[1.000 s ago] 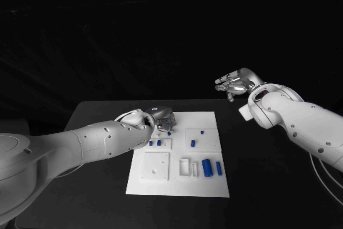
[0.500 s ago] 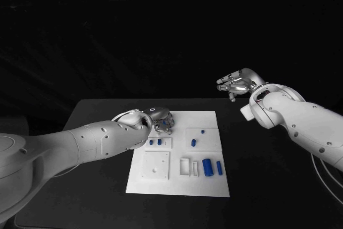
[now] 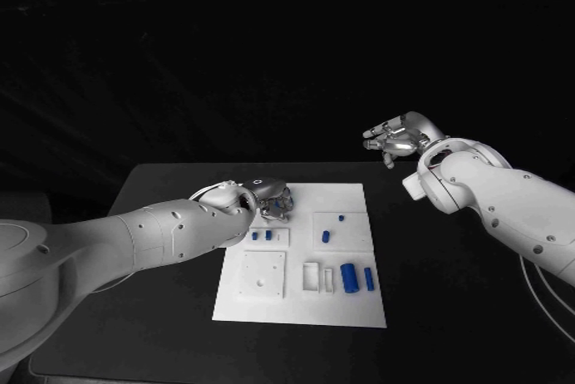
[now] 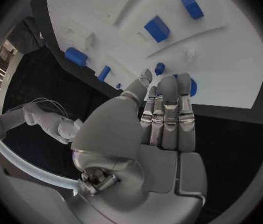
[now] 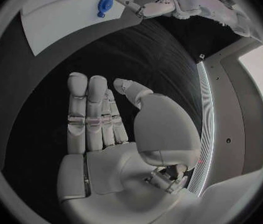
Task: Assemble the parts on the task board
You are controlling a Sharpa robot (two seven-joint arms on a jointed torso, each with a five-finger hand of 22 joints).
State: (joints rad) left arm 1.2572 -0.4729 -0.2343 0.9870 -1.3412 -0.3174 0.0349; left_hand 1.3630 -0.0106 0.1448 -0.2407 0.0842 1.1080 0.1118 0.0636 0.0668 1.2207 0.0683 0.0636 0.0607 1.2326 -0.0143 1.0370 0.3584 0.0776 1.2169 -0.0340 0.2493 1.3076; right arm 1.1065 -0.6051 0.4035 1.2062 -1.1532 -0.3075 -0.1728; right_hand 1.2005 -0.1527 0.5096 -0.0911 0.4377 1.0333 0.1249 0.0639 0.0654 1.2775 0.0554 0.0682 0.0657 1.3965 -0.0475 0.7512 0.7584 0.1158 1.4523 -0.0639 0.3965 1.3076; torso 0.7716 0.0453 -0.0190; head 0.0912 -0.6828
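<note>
1. Head view: the task board [image 3: 300, 309] lies mid-bench; my left robot hand [image 3: 271, 198] hangs over its far left corner, whether it holds anything I cannot tell; the blue parts [image 3: 349, 278] look small, stiff and light (likely slick plastic), best pinched across their short sides; my right robot hand [image 3: 396, 140] is raised well off the board.
2. Left wrist view: my fingers [image 4: 166, 115] lie straight and together above the board edge; a blue part [image 4: 193, 88] peeks just past them, grasp unclear.
3. Right wrist view: my right palm is released, fingers extended, holding nothing.
</note>
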